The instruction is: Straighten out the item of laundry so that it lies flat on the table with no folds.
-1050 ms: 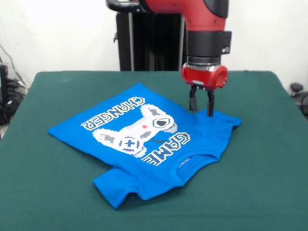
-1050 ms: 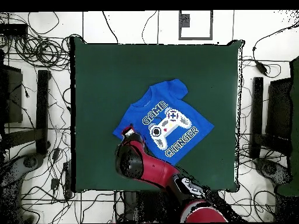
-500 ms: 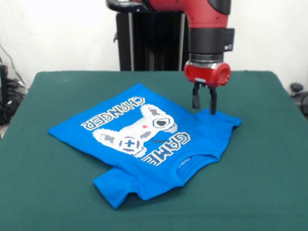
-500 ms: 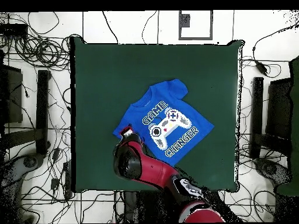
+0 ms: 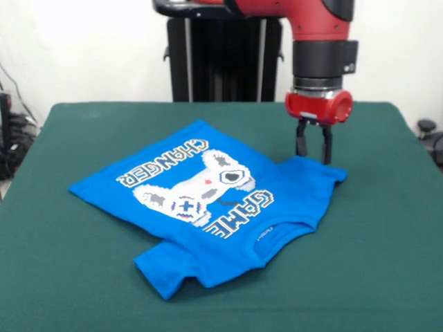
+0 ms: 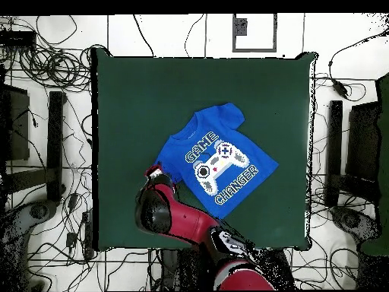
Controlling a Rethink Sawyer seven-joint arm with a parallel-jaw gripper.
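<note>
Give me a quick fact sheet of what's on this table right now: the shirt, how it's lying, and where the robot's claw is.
item: blue "GAME CHANGER" T-shirt, print facing up
surface: dark green table
shirt state: mostly spread out, and the sleeve beside the gripper looks nearly flat
gripper: empty, fingers almost fully open, pointing down at the shirt's edge next to that sleeve
contact: cannot tell whether it touches the cloth

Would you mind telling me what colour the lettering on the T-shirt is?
Dark with a whitish outline, on the bright blue T-shirt; the front view shows the lettering best.
</note>
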